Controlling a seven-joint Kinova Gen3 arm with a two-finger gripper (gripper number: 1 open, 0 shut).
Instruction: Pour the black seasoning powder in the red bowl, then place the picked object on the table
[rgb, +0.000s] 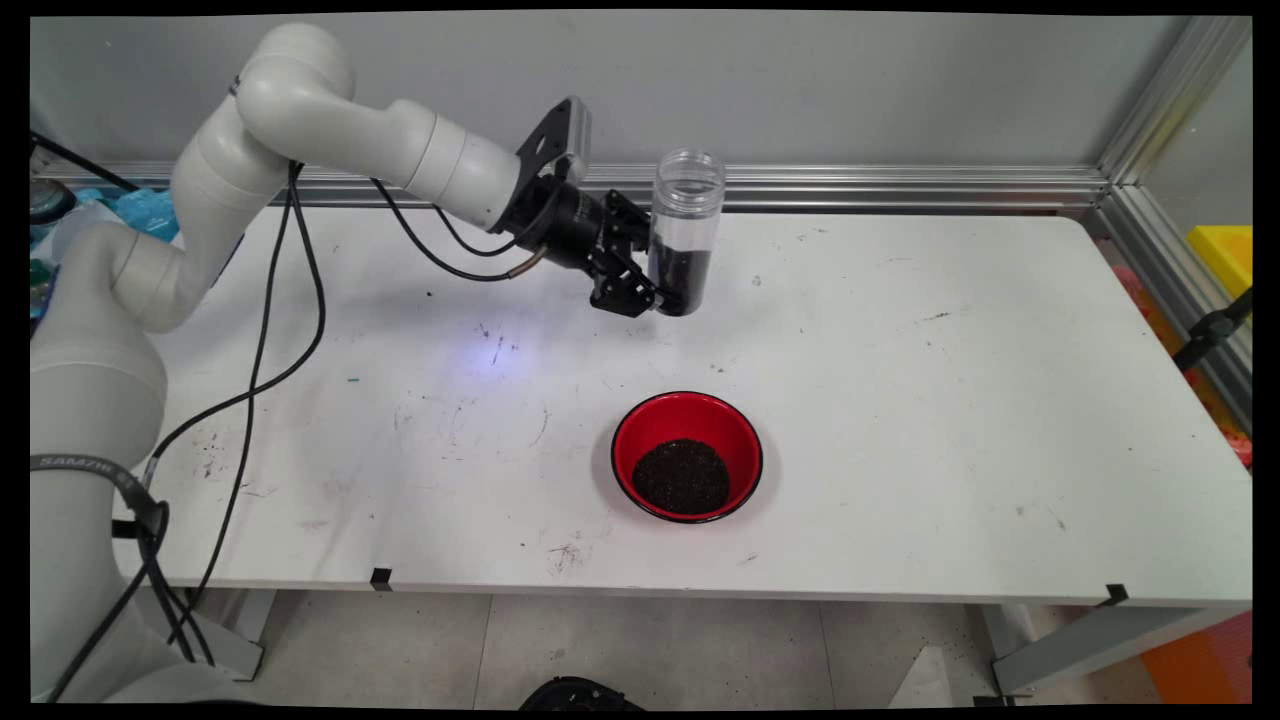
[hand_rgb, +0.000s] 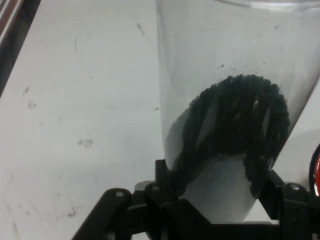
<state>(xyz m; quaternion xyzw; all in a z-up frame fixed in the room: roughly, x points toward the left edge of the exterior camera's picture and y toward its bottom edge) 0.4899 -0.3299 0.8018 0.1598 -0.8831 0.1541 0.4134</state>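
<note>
Fingers (hand_rgb: 165, 175) of the black tool (rgb: 668, 283) are clamped on the lower part of a clear plastic jar (rgb: 686, 225), one on each side of it, and the jar hangs in the air above the far middle of the white bench (rgb: 900, 400). It stands nearly upright, its open mouth at the top and leaning slightly to the right, with a dark granular filling (rgb: 683, 277) settled in its bottom part; the upper part is see-through and bare. In the hand view the jar (hand_rgb: 235, 100) fills the right of the picture and the dark filling (hand_rgb: 235, 125) shows as a rounded mass pressed against the wall just above the fingers. The white arm (rgb: 300, 110) reaches in from the left, with black cables (rgb: 290, 300) looping down from it to the bench's left side. Nearer the front edge, well apart from the jar and a little to its right, sits a red bowl (rgb: 660, 425) with a dark rim, holding a heap of the same dark granules (rgb: 682, 477). Scattered dark specks and scuffs mark the bench top around the bowl.
</note>
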